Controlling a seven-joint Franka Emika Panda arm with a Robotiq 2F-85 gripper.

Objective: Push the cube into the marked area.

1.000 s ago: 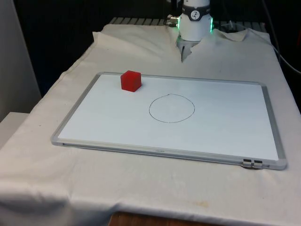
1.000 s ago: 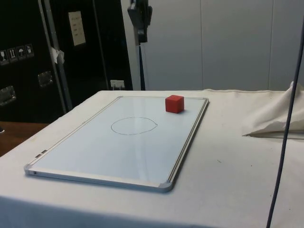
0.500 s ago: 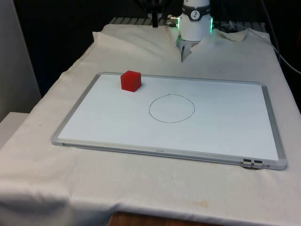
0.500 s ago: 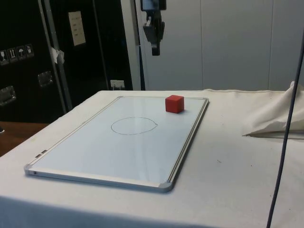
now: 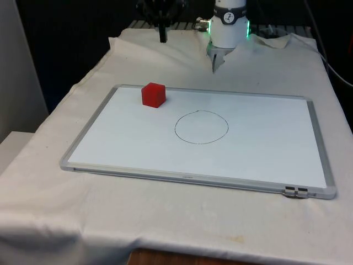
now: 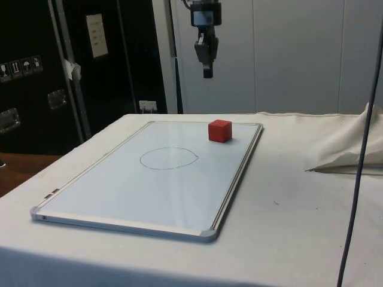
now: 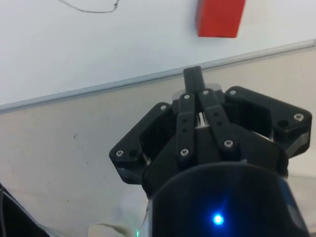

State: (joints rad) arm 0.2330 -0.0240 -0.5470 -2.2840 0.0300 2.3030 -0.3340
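Note:
A red cube (image 5: 153,94) (image 6: 219,130) (image 7: 219,17) sits on the whiteboard (image 5: 193,177) (image 6: 234,177) (image 7: 98,54) near its far edge, toward the front view's left. A hand-drawn circle (image 5: 201,127) (image 6: 168,158) marks the board's middle, a short way from the cube. My black gripper (image 5: 162,34) (image 6: 207,70) (image 7: 192,77) hangs shut in the air with nothing in it. It is well above the cloth, just beyond the board's far edge and behind the cube, pointing down.
The robot's white base (image 5: 229,27) stands past the board's far edge. Bunched cloth (image 6: 347,149) and a dark cable (image 6: 361,149) lie at the side view's right. A clip (image 5: 297,191) sits on the board's near rim.
The gripper has travelled toward the front view's left and come lower, ending behind the cube. The cube has not moved.

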